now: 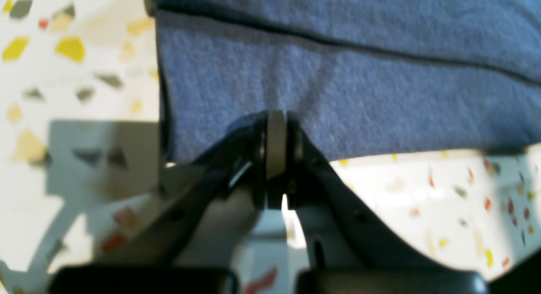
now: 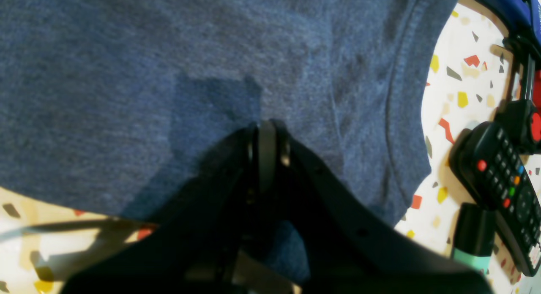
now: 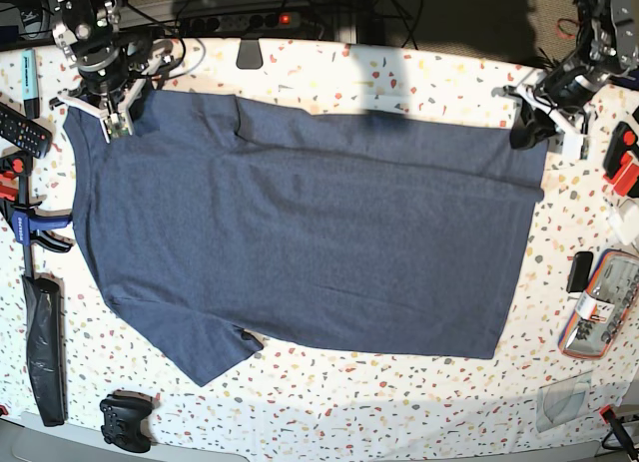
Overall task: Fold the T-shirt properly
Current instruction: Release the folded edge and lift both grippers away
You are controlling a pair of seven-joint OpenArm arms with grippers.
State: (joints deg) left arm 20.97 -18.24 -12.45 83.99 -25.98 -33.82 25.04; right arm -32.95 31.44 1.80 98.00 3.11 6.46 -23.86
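With the left tool point(image 1: 275, 159) and right tool point(image 2: 266, 159) apparently clamped on the T-shirt point(image 3: 300, 232) along the tabletop's point(image 3: 399, 402) far edge, both should lift evenly.

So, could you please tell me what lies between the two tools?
Only the T-shirt, spread flat from the right tool to the left tool, in the base view.

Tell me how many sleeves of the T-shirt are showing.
1 clearly: a sleeve spread at the T-shirt's near edge in the base view. The other seems folded under by the far edge, so it's hidden.
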